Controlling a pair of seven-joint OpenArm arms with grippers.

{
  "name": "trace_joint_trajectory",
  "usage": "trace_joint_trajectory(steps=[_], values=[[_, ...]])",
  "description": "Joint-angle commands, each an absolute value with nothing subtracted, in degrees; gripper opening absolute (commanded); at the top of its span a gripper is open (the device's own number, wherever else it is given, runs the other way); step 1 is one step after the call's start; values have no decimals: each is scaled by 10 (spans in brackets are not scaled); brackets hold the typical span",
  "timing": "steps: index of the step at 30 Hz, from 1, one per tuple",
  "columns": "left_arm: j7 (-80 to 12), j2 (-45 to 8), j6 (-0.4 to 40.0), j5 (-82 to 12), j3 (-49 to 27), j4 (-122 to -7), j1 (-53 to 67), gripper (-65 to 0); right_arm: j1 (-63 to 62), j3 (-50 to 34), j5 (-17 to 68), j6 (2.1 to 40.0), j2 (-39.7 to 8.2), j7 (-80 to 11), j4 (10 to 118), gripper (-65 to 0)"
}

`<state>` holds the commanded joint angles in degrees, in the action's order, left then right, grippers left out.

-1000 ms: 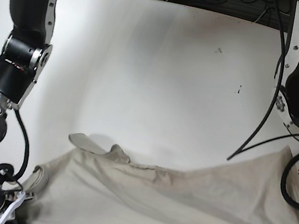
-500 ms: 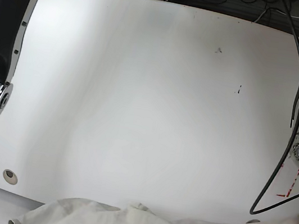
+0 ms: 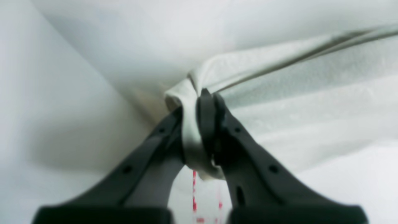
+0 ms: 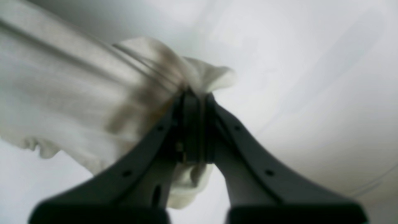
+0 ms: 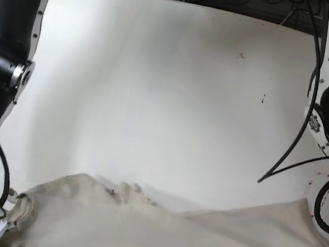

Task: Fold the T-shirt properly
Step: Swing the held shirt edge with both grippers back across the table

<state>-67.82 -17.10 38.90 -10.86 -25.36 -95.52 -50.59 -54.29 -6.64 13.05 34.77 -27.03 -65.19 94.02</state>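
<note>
Wrist views: left gripper [image 3: 202, 102] and right gripper [image 4: 193, 96] both clamped tight on T-shirt [image 5: 196, 241] edge (blurred).

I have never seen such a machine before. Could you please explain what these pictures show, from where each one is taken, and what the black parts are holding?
This is a robot with two black arms working over a white table. The wide picture looks down at the table from the robot's body. The other two come from small cameras on the wrists, looking along the jaws.

Held up over the table between the two grippers is a beige T-shirt, soft and wrinkled, at the near edge.

The left gripper, seen in its own wrist picture, has its jaws shut on a bunched piece of the shirt. The right gripper does the same on another part. In the wide picture, the left arm appears on the right side, and the right arm on the left.
</note>
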Motion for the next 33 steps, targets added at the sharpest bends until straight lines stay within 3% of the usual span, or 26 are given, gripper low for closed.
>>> trace_joint_trajectory(steps=[6, 16, 23, 33], values=[[-676, -174, 400, -147, -262, -991, -399, -650, -394, -116, 131, 348, -266, -652, 1010, -621], [-676, -175, 400, -208, -323, -1025, -201, -650, -156, -204, 131, 349, -209, -648, 1108, -621], [-676, -176, 400, -239, -348, -1044, -80, -650, -37, -254, 128, 399, -168, -629, 1126, -621], [-676, -176, 400, -249, -385, -1051, 37, -650, 80, -291, 127, 400, -143, -629, 1126, -621]])
